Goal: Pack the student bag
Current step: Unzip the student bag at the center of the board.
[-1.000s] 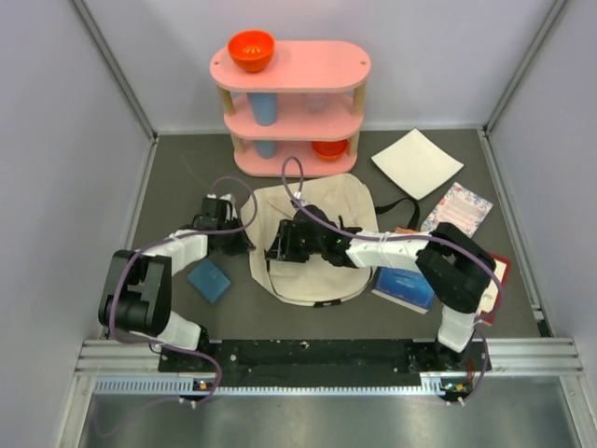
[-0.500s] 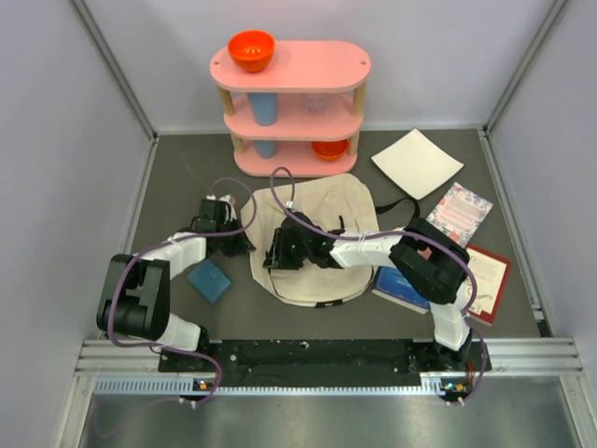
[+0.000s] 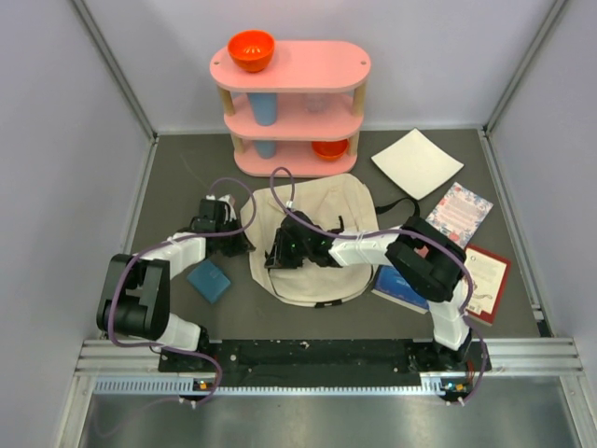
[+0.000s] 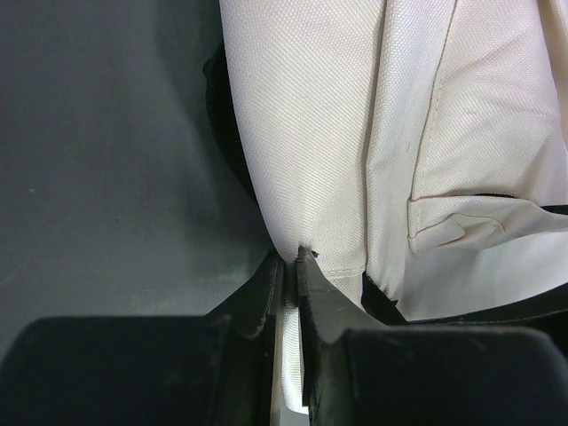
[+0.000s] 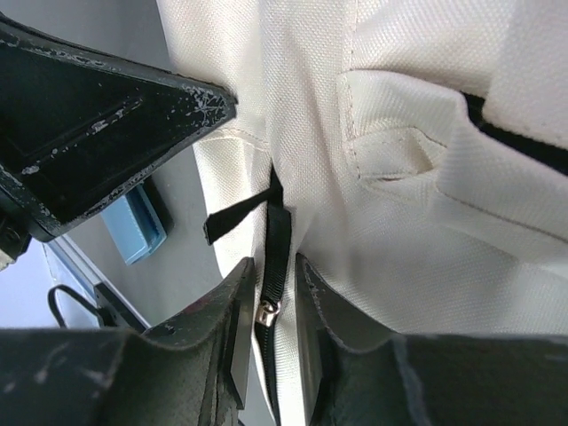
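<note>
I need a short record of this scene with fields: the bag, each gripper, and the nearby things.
bag: large cream fabric backpack, lying on the dark grey table
left gripper: jaws shut on the backpack's edge fabric
right gripper: jaws narrow around the backpack's black zipper; grip not certain
nearby: small blue box left of the backpack, apart from it

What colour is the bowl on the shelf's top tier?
The bowl is orange, clearest in the top view.

The left pincer (image 4: 291,257) is pinched almost closed and extended toward between three and four o'clock; the right pincer (image 5: 273,266), narrowly parted, is stretched toward nine o'clock.
</note>
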Controlling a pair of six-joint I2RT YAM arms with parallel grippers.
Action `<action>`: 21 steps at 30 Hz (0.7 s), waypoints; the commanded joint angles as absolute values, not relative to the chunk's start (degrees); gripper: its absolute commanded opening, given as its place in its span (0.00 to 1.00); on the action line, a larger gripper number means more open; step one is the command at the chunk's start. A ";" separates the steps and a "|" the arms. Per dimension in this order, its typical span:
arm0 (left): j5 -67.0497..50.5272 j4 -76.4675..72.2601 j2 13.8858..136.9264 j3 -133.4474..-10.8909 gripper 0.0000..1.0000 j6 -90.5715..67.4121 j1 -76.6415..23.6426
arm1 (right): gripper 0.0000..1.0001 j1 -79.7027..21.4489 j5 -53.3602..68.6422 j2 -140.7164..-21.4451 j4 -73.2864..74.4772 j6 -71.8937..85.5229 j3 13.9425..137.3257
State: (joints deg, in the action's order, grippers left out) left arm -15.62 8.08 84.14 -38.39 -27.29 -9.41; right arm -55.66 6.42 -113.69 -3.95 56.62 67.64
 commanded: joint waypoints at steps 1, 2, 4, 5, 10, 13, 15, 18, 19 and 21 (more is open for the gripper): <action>-17.23 8.53 84.99 -37.53 0.00 -26.19 -9.40 | 0.26 -54.14 8.17 -115.66 -10.54 56.34 70.31; -17.14 8.44 84.99 -37.27 0.00 -26.10 -9.40 | 0.27 -53.88 8.70 -115.84 -11.16 56.60 70.23; -17.14 8.26 85.17 -37.27 0.00 -26.19 -9.40 | 0.27 -53.88 8.79 -116.19 -11.86 56.95 70.22; -17.23 8.26 85.25 -37.27 0.00 -26.19 -9.40 | 0.27 -53.79 9.05 -116.54 -12.21 57.04 70.22; -17.14 8.35 85.34 -37.44 0.00 -26.10 -9.40 | 0.23 -53.44 8.96 -116.54 -16.86 57.83 68.56; -17.31 8.35 85.43 -37.44 0.00 -25.93 -9.40 | 0.16 -52.65 9.14 -116.46 -18.28 58.53 68.03; -17.14 8.52 85.43 -37.44 0.00 -25.93 -9.40 | 0.02 -52.30 9.23 -116.46 -18.63 58.62 68.03; -17.31 8.79 85.34 -37.53 0.00 -25.75 -9.40 | 0.01 -51.94 9.58 -116.37 -19.69 58.27 67.85; -17.31 8.79 85.43 -37.44 0.00 -25.75 -9.40 | 0.02 -51.86 9.75 -116.28 -19.95 58.01 67.85; -17.23 8.79 85.34 -37.62 0.00 -25.84 -9.40 | 0.09 -51.94 10.28 -116.28 -21.00 57.48 67.76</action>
State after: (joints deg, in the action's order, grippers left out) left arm -15.03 6.81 84.71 -38.35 -26.57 -8.99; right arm -52.82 11.35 -116.05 -13.82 58.08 67.46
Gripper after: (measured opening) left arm 0.108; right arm 0.051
